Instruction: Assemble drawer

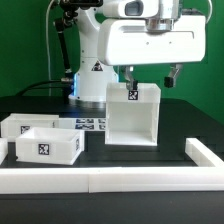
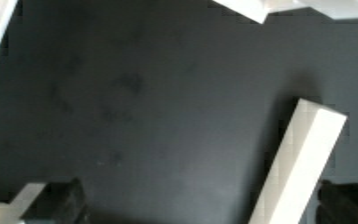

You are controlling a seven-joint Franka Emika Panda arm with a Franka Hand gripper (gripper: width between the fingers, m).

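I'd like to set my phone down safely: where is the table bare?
Bare table lies between the shell and the border rail, on the exterior view's right. The exterior view's left is crowded: two trays, the marker board.

Claw pointing down, jaws spread wide apart.

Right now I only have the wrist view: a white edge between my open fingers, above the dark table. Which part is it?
Observer: The border rail, lying on the table.
Operator: Where are the trays?
Observer: The front tray and the rear tray sit at the exterior view's left of the shell, apart from it.
Operator: Anything between them and the shell?
Observer: The marker board lies flat there.
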